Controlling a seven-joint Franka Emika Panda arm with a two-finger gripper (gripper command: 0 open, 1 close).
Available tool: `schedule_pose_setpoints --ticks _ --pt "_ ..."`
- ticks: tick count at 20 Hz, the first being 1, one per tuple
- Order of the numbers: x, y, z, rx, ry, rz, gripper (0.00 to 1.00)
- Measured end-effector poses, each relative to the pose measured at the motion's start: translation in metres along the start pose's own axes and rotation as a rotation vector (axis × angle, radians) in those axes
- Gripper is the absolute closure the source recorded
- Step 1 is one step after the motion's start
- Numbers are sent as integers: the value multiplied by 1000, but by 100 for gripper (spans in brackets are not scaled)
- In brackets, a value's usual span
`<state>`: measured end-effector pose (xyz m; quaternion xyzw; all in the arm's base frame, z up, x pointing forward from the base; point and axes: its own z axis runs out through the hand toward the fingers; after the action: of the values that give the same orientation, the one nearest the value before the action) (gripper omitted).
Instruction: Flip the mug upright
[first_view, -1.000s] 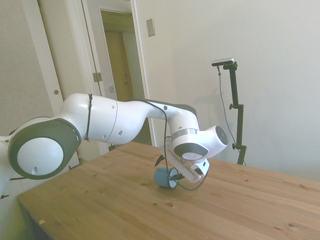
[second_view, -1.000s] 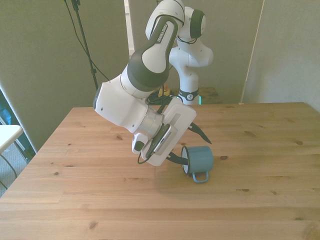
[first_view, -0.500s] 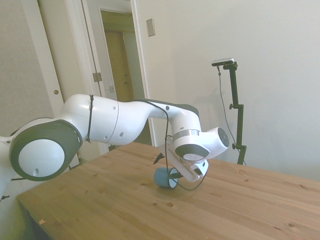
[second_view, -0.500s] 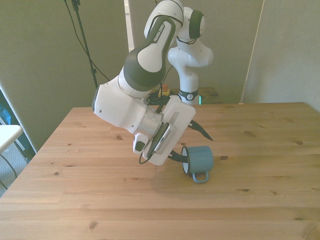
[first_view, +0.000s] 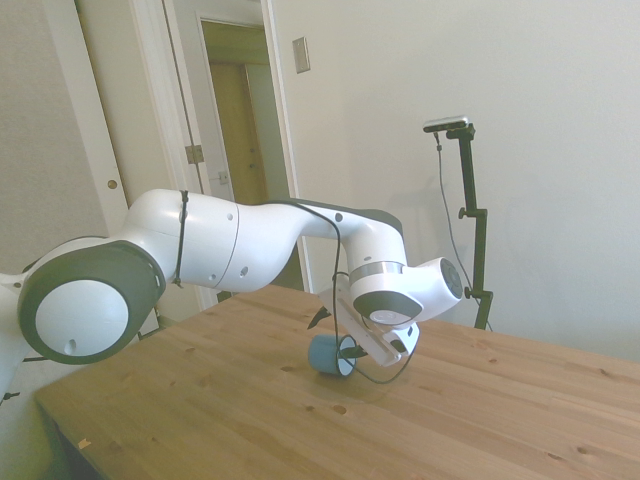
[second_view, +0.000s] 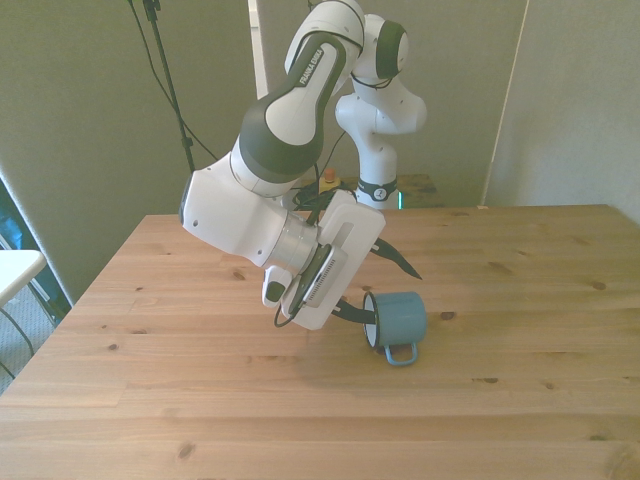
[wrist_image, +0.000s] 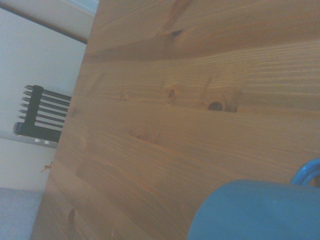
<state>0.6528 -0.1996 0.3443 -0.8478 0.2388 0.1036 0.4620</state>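
Enamel mug (second_view: 399, 320) on its side, mouth facing my gripper (second_view: 378, 287).
Fingers spread wide; 1 at rim. Light, rigid, slippery: pinch the wall.

Looks like a room in a home or small office, used as a robot test space. Panelled white door (first_view: 95, 150) with open doorway (first_view: 240, 140) at 10 o'clock, plain walls, wooden table (first_view: 480, 420).
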Motion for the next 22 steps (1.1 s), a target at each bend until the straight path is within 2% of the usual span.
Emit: schedule_pose_setpoints --ticks 22 --pt "0 2 7 4 -30 -10 100"
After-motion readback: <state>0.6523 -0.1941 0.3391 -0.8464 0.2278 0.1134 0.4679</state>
